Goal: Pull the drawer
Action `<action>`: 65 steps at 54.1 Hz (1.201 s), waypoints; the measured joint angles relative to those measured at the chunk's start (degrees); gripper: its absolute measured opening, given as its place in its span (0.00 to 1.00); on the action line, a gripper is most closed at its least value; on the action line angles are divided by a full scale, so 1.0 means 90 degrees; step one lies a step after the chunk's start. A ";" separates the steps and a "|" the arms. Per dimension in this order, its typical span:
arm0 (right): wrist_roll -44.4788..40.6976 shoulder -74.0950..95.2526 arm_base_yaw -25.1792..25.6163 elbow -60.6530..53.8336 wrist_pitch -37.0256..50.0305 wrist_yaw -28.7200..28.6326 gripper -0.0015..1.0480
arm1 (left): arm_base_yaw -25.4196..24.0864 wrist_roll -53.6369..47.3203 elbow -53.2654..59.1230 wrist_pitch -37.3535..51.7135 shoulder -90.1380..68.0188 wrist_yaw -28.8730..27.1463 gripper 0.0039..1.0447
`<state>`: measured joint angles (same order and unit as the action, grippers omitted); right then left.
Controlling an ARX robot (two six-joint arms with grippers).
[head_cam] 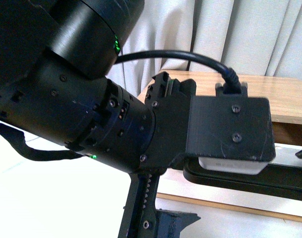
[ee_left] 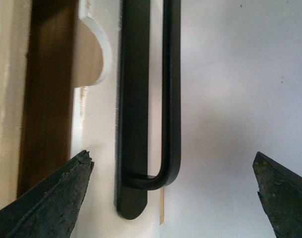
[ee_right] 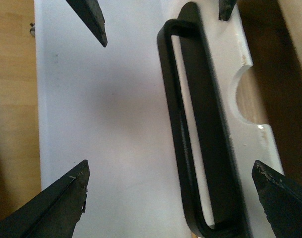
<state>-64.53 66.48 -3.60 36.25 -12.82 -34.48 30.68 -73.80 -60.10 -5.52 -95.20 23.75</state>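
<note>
The drawer (ee_left: 230, 99) has a white front with a long black bar handle (ee_left: 171, 89) and a half-round notch (ee_left: 91, 54) in its edge. My left gripper (ee_left: 171, 158) is open, its fingers (ee_left: 66, 193) spread to either side of one end of the handle without touching it. My right gripper (ee_right: 170, 168) is also open and straddles the handle (ee_right: 190, 129) near its other end, next to the notch (ee_right: 247, 99). In the front view my left arm (head_cam: 91, 114) hides most of the drawer; only part of the handle (head_cam: 250, 179) shows.
A light wood cabinet top (head_cam: 279, 94) lies above the drawer, with a pale curtain (head_cam: 230, 29) behind. Two dark pointed tips (ee_right: 93, 22) show at the handle's far end in the right wrist view. Wood panels (ee_right: 12, 99) flank the white front.
</note>
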 joint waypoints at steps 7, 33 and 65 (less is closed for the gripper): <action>0.0236 -0.0313 0.0180 -0.0002 0.0333 -0.0124 0.91 | -0.0153 0.0420 -0.0010 0.0471 0.0138 0.0078 0.94; 0.3053 -0.1877 0.1251 -0.1064 0.3317 -0.0670 0.91 | -0.1294 0.2999 0.1404 0.3752 0.1183 0.0143 0.94; 0.6271 -0.4048 0.1360 -0.2696 0.4211 0.2210 0.91 | -0.3400 0.7492 0.4211 0.3905 0.3966 -0.1511 0.94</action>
<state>-8.10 30.04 8.64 11.99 25.08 -14.59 0.08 -6.37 -22.20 29.63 -59.51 10.15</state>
